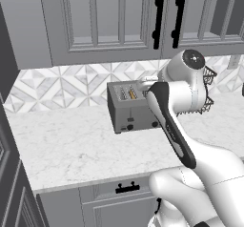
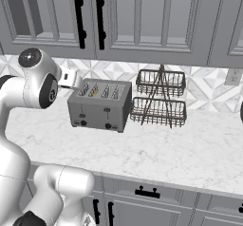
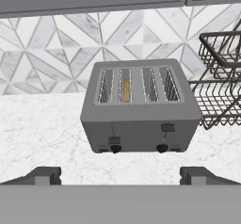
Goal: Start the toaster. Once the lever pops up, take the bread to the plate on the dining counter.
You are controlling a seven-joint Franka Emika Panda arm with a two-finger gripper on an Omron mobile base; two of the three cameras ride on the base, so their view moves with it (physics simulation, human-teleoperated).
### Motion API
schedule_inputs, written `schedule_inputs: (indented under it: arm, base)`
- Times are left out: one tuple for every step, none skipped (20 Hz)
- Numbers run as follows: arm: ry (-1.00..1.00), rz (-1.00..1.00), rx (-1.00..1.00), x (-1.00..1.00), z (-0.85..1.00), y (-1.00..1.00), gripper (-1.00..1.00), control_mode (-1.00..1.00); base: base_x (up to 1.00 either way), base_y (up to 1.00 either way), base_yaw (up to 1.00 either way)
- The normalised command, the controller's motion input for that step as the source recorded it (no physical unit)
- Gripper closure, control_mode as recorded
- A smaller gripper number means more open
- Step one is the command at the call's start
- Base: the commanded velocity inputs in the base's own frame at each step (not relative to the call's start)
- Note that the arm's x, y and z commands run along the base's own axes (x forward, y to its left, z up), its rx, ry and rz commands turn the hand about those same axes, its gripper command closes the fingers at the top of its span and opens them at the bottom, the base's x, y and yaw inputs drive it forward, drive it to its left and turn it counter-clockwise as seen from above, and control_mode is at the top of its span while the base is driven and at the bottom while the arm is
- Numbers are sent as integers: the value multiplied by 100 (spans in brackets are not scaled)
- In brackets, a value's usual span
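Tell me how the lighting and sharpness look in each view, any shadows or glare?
Left base view: flat even light, toaster front darker, no glare. Right base view: no visible shadow under the wire rack. Hand view: sharp, bread clear in its slot, no blur.

I see a two-tier wire rack (image 2: 159, 98) standing at the worktop's (image 2: 156, 149) back edge against the tiled wall (image 1: 57, 85), under grey cabinets (image 2: 142, 16) with black handles (image 2: 79, 16).

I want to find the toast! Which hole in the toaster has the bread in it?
The second slot from the left in the hand view holds the bread; its golden edge shows there, while the toaster's other three slots look dark and empty.
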Motion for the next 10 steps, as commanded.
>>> schedule_inputs:
  arm:
    - [0, 0, 0, 0, 0, 0, -100, -100]
    - [0, 0, 0, 0, 0, 0, -100, -100]
    - [0, 0, 0, 0, 0, 0, -100, -100]
    - [0, 0, 0, 0, 0, 0, -100, -100]
    - [0, 0, 0, 0, 0, 0, -100, -100]
    - [0, 0, 0, 0, 0, 0, -100, -100]
    - [0, 0, 0, 0, 0, 0, -100, -100]
    - [0, 0, 0, 0, 0, 0, -100, -100]
    - [0, 0, 0, 0, 0, 0, -100, -100]
    - [0, 0, 0, 0, 0, 0, -100, -100]
  base:
    - [0, 0, 0]
    - [0, 0, 0]
    - [0, 0, 0]
    - [0, 0, 0]
    - [0, 0, 0]
    - [0, 0, 0]
    - [0, 0, 0]
    - [0, 0, 0]
    - [0, 0, 0]
    - [0, 0, 0]
